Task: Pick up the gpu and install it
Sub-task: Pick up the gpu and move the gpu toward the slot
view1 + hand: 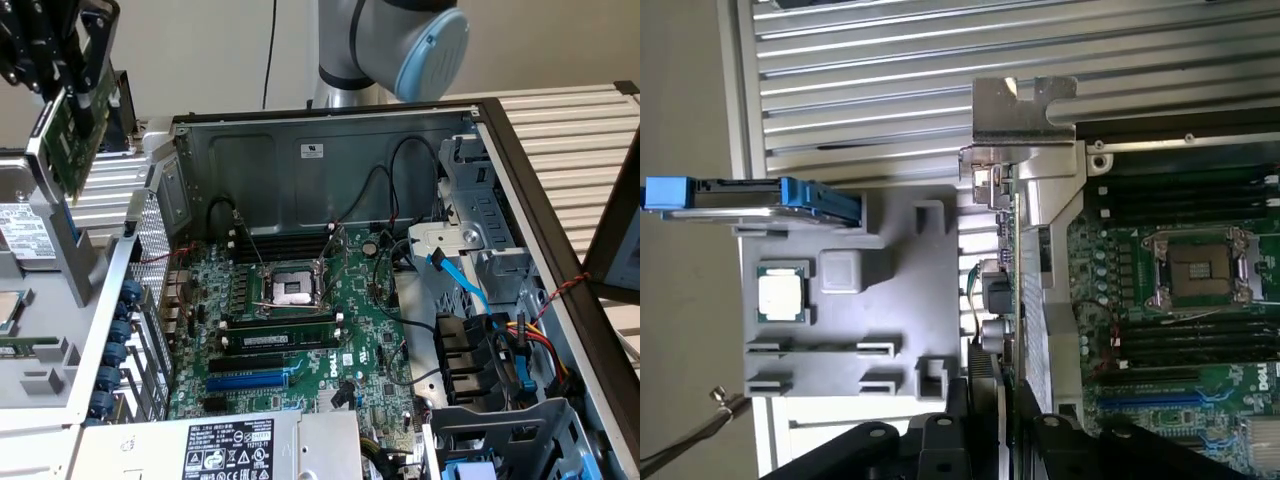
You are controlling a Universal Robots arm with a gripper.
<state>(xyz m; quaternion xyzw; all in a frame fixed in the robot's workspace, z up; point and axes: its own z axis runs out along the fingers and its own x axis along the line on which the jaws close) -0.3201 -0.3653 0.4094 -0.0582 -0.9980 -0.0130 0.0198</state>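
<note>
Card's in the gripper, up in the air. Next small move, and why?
Probably carry the card toward the exterior view's right, over the motherboard: the gripper holds it outside the case, above the grey tray, while the blue slot lies inside.

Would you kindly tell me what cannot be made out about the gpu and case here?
Exterior view: the gripper is cut off by the frame's top edge.
Wrist view: the gpu is edge-on, its faces hidden.
Exterior view: the power supply label is too small to read.
</note>
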